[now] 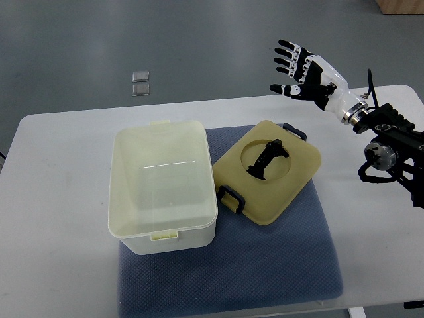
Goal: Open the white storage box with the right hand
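On the desk, the white storage box sits open; its lid lies beside it; the right hand hovers, fingers spread, holding nothing.

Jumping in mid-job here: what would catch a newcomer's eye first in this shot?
The robot's right hand stands out first, fingers spread and empty, raised over the table's far right side. Next comes the white storage box at centre-left on a blue mat, already open. Its cream lid with dark clips and handle lies flat beside it to the right.
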`<action>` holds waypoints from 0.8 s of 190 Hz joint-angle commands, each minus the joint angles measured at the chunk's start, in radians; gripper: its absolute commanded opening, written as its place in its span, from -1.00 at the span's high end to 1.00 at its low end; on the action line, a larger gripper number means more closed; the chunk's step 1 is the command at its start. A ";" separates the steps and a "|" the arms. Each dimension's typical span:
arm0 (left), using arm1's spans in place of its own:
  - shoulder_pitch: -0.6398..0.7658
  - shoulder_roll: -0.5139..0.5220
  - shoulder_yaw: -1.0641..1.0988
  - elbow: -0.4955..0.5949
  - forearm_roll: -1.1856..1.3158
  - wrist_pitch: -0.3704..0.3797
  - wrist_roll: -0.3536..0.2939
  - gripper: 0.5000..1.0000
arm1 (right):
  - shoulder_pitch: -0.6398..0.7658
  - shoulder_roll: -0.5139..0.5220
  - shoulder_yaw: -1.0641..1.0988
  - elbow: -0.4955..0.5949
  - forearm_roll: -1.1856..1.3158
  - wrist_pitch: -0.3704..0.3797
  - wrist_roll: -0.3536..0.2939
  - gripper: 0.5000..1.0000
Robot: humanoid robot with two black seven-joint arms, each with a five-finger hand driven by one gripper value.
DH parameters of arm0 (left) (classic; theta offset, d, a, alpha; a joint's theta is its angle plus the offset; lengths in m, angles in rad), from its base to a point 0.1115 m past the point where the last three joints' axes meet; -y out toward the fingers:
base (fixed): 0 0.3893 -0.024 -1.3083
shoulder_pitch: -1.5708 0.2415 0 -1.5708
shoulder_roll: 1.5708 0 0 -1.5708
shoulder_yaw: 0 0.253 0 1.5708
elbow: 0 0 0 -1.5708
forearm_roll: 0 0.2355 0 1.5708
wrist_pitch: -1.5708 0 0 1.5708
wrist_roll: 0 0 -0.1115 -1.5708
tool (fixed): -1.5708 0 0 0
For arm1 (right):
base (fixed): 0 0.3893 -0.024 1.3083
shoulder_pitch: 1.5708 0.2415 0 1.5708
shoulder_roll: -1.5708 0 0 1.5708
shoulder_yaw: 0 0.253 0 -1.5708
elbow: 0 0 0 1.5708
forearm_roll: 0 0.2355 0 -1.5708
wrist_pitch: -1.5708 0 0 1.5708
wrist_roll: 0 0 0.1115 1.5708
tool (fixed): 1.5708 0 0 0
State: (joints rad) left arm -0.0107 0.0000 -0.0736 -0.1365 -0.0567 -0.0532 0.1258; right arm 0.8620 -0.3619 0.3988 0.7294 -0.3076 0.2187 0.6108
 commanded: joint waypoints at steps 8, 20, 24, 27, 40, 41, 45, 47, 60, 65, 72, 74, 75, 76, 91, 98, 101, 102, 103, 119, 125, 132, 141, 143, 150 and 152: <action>0.000 0.000 0.000 0.000 0.000 0.001 0.000 -1.00 | -0.024 0.014 0.028 -0.021 0.162 -0.010 0.000 -0.68; 0.000 0.000 0.000 0.000 0.000 -0.001 0.000 -1.00 | -0.029 0.015 0.028 -0.027 0.211 -0.010 -0.013 -0.69; 0.000 0.000 0.000 0.000 0.000 -0.001 0.000 -1.00 | -0.031 0.015 0.028 -0.027 0.223 -0.010 -0.020 -0.68; 0.000 0.000 0.000 0.000 0.000 -0.001 0.000 -1.00 | -0.031 0.014 0.028 -0.028 0.229 -0.010 -0.023 -0.68; 0.000 0.000 0.000 0.000 0.000 -0.001 0.000 -1.00 | -0.032 0.014 0.026 -0.031 0.255 0.008 -0.031 -0.68; 0.000 0.000 0.000 0.000 0.000 0.001 0.000 -1.00 | -0.032 0.014 0.026 -0.031 0.257 0.011 -0.033 -0.68; 0.000 0.000 0.000 0.000 0.000 -0.001 0.000 -1.00 | -0.032 0.014 0.026 -0.031 0.259 0.021 -0.033 -0.68; 0.000 0.000 0.000 0.000 0.000 -0.001 0.000 -1.00 | -0.032 0.014 0.026 -0.030 0.259 0.028 -0.033 -0.68; 0.000 0.000 0.000 0.000 0.000 -0.001 0.000 -1.00 | -0.034 0.014 0.026 -0.033 0.249 0.088 -0.033 -0.68; 0.000 0.000 0.000 0.000 0.000 -0.001 0.000 -1.00 | -0.037 0.015 0.026 -0.033 0.248 0.103 -0.033 -0.68; 0.000 0.000 0.000 0.000 0.000 -0.001 0.000 -1.00 | -0.037 0.018 0.026 -0.033 0.248 0.114 -0.033 -0.68; 0.000 0.000 0.000 0.000 0.000 0.001 0.000 -1.00 | -0.037 0.021 0.026 -0.033 0.248 0.116 -0.033 -0.68; 0.000 0.000 0.000 0.000 0.000 0.000 0.000 -1.00 | -0.038 0.023 0.026 -0.033 0.248 0.116 -0.033 -0.68; 0.000 0.000 0.000 0.000 0.000 -0.001 0.000 -1.00 | -0.038 0.023 0.026 -0.033 0.248 0.116 -0.033 -0.68; 0.000 0.000 0.000 0.000 0.000 0.001 0.000 -1.00 | -0.040 0.035 0.029 -0.033 0.252 0.122 -0.033 -0.69; 0.000 0.000 0.000 0.000 0.000 0.001 0.000 -1.00 | -0.040 0.040 0.028 -0.033 0.255 0.123 -0.034 -0.69; 0.000 0.000 0.000 0.000 0.000 -0.001 0.000 -1.00 | -0.040 0.043 0.028 -0.033 0.257 0.123 -0.034 -0.69; 0.000 0.000 0.000 0.000 0.000 0.001 0.000 -1.00 | -0.040 0.044 0.028 -0.033 0.257 0.122 -0.034 -0.69; 0.000 0.000 0.000 0.000 0.000 0.001 0.000 -1.00 | -0.040 0.044 0.028 -0.033 0.257 0.122 -0.034 -0.69; 0.000 0.000 0.000 0.000 0.000 -0.001 0.000 -1.00 | -0.040 0.072 0.029 -0.034 0.259 0.110 -0.037 -0.69; 0.000 0.000 0.000 0.000 0.000 -0.001 0.000 -1.00 | -0.041 0.081 0.029 -0.036 0.259 0.097 -0.036 -0.70; 0.000 0.000 0.000 0.000 0.000 -0.001 0.000 -1.00 | -0.047 0.095 0.031 -0.038 0.259 0.071 -0.031 -0.71; 0.000 0.000 0.000 -0.002 0.000 -0.001 0.000 -1.00 | -0.052 0.104 0.031 -0.038 0.259 0.044 -0.029 -0.72; 0.000 0.000 0.000 -0.002 0.000 -0.001 0.000 -1.00 | -0.052 0.106 0.031 -0.038 0.259 0.039 -0.029 -0.72; 0.000 0.000 0.000 -0.003 0.000 -0.001 0.000 -1.00 | -0.054 0.107 0.031 -0.038 0.259 0.022 -0.026 -0.72; 0.000 0.000 0.000 -0.005 0.000 -0.001 0.000 -1.00 | -0.054 0.109 0.031 -0.038 0.259 0.019 -0.026 -0.72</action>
State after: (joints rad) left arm -0.0107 0.0000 -0.0736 -0.1366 -0.0568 -0.0532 0.1258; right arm 0.8133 -0.2672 0.4291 0.6925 -0.0491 0.2828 0.5785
